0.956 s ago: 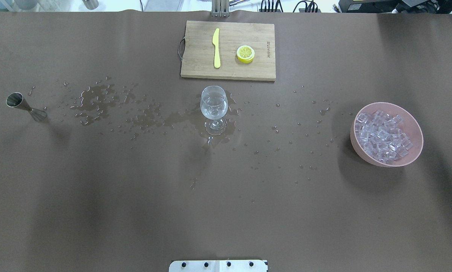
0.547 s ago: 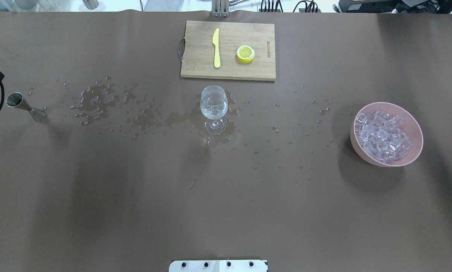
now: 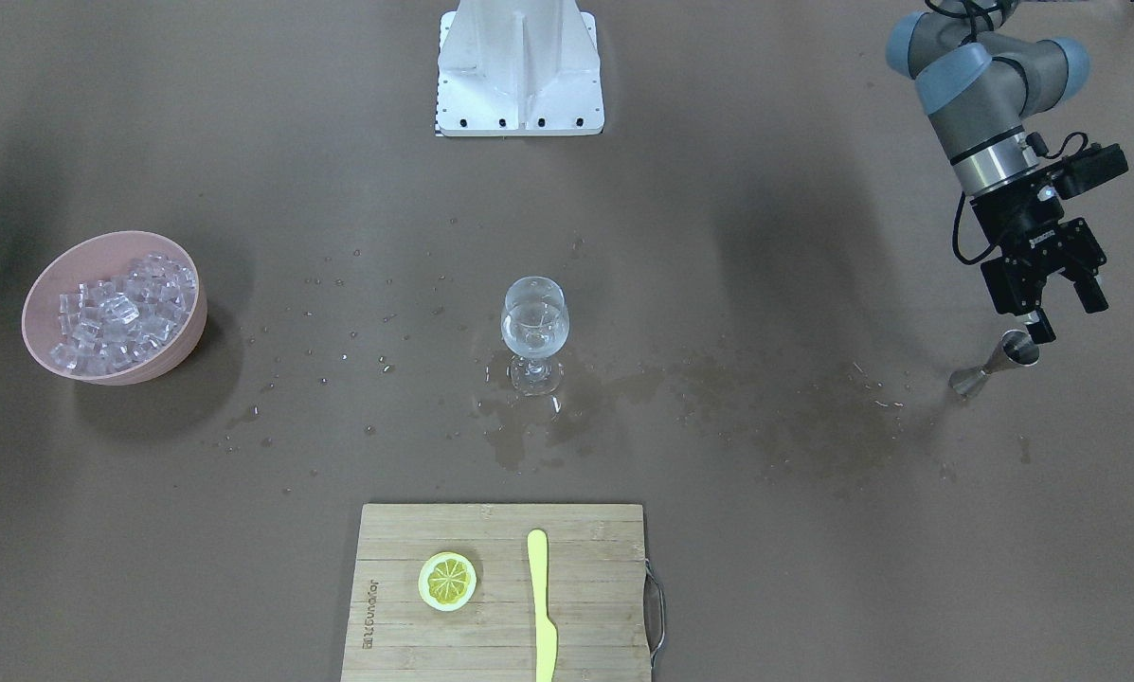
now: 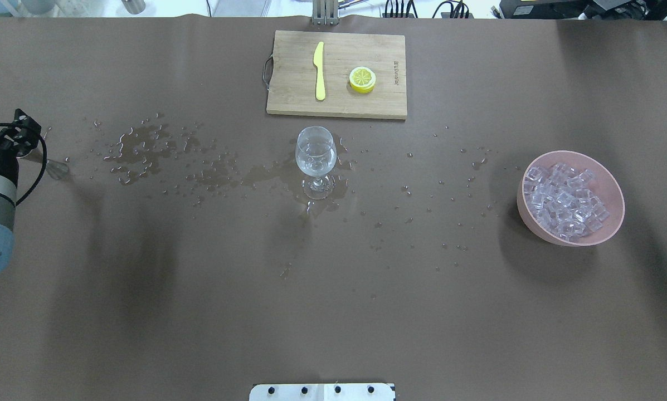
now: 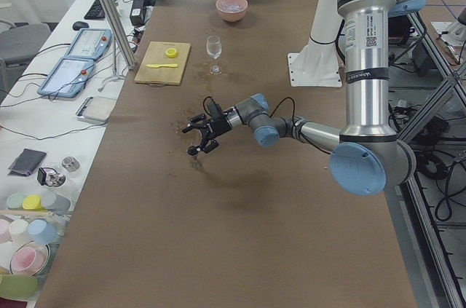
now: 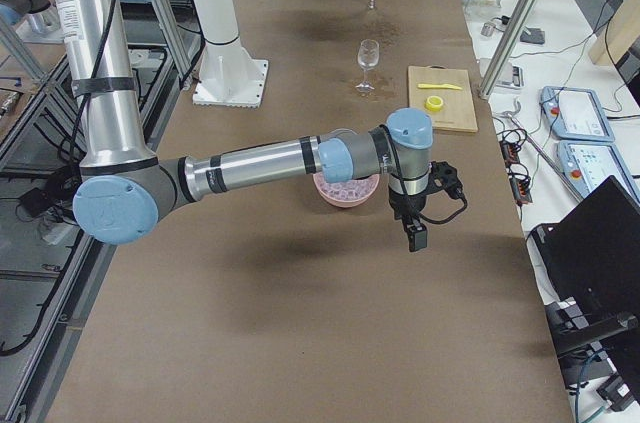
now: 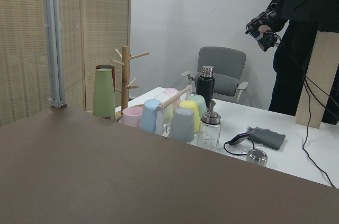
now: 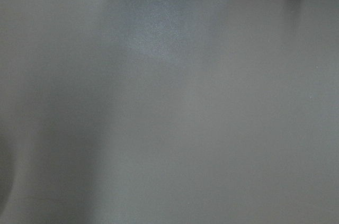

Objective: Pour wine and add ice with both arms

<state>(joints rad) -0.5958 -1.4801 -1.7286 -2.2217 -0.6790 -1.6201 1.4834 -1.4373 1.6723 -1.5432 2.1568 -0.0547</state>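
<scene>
Brown tabletop: ice [image 4: 564,200] piled in pink bowl [image 4: 525,214], 3 o'clock from wine glass [image 4: 315,159].
Left gripper [image 3: 1069,319], jaws apart and empty, hangs at jigger [image 3: 995,365], 9 o'clock, well apart from ice. Right gripper [image 6: 412,235] appears only in exterior right view, just beside bowl; its jaws are open.

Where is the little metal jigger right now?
In the front-facing view the jigger stands near the right edge, on the robot's left side, close by the left gripper, well away from the wine glass.

Clear ice [image 4: 564,203], pink bowl [image 4: 611,189]
</scene>
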